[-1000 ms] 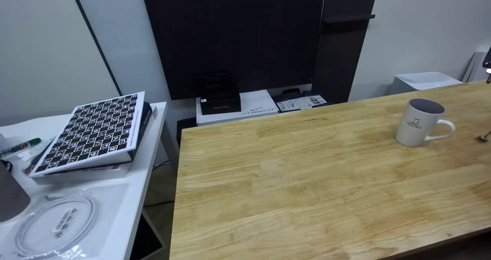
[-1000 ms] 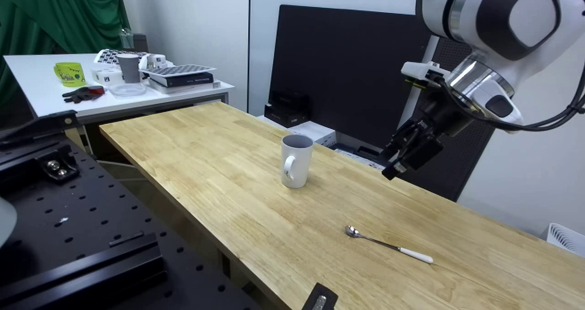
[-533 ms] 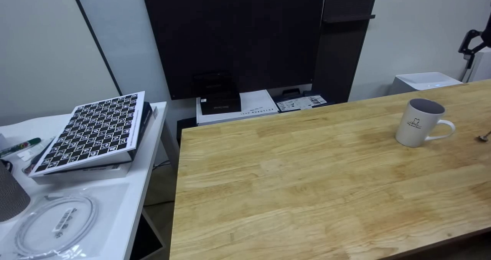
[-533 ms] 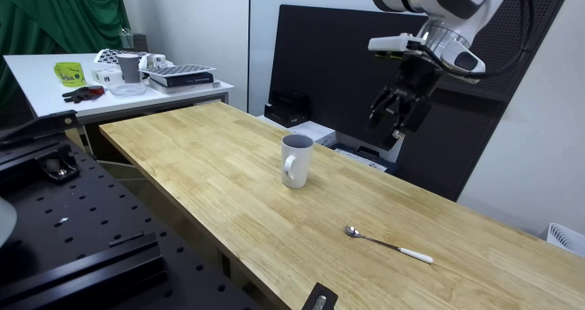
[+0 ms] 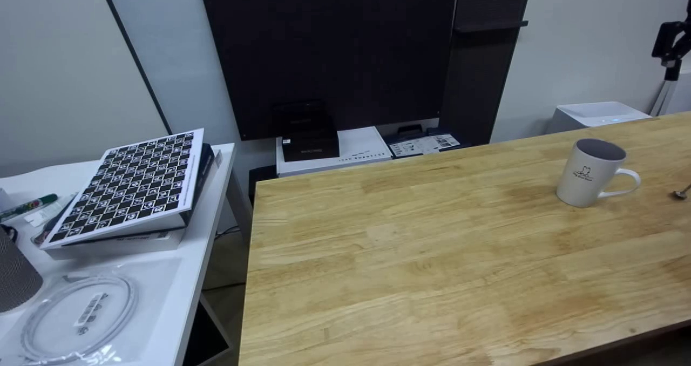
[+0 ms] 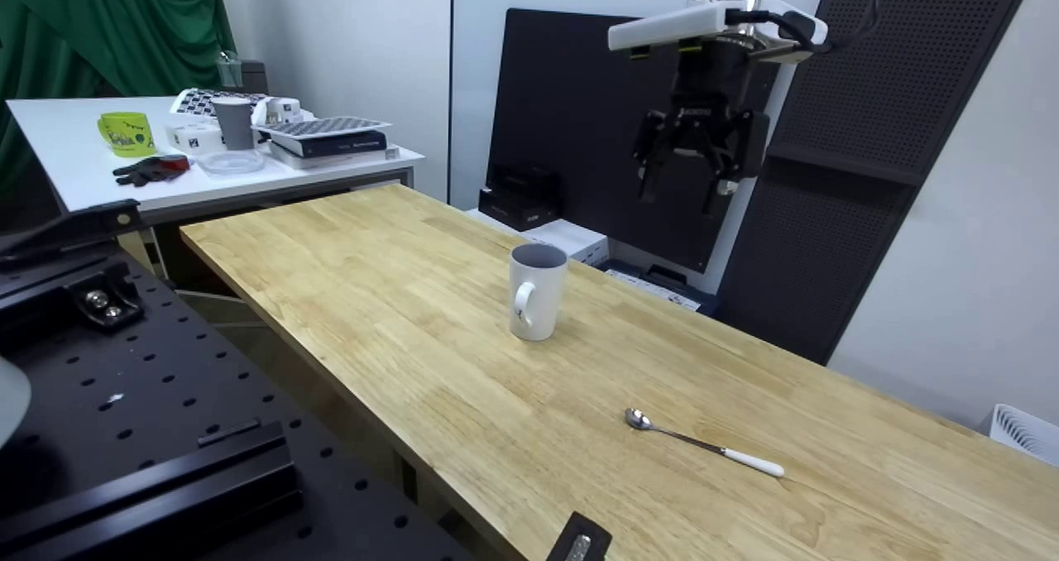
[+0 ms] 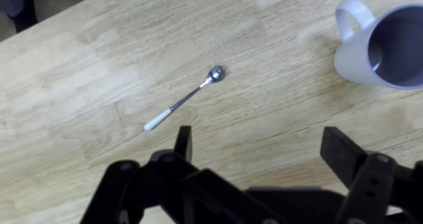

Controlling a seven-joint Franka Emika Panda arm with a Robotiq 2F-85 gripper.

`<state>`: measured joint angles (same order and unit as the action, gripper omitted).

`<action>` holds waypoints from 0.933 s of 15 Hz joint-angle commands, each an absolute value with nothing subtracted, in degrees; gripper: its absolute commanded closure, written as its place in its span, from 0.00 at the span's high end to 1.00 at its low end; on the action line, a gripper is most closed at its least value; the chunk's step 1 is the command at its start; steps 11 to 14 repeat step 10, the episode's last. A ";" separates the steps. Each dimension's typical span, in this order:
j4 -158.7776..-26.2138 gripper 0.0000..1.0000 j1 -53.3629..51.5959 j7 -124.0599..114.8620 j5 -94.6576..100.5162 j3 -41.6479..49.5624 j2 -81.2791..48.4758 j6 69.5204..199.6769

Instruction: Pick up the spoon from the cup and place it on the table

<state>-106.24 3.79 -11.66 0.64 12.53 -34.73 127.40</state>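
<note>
Your fingers (image 7: 340,154) hang spread wide above the desk (image 7: 264,105)! Down there lies the spoon (image 7: 188,96), flat on the surface, outside the cup (image 6: 543,296), bowl end toward it; the cup stands upright, well apart. Farther out, in an exterior view, a lime-green mug (image 6: 126,135) sits on the white counter (image 6: 62,143).

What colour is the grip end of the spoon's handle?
The spoon's grip end is white; the wrist view shows it best.

A lime mug (image 6: 128,135) and a grey cup (image 6: 235,125) stand on a white counter (image 6: 74,164) near a green curtain (image 6: 149,23).
</note>
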 commanded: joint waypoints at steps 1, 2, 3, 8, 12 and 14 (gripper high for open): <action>-116.89 1.00 4.13 -8.49 3.91 11.29 -27.59 139.37; -118.98 1.00 5.44 -6.75 1.78 9.94 -26.18 142.87; -120.96 1.00 6.81 -4.81 -0.75 8.49 -24.89 145.98; -121.73 1.00 9.30 -0.05 -7.25 5.48 -24.93 147.61; -122.70 1.00 10.14 0.89 -8.17 4.80 -23.75 147.60; -122.70 1.00 10.14 0.89 -8.17 4.80 -23.75 147.60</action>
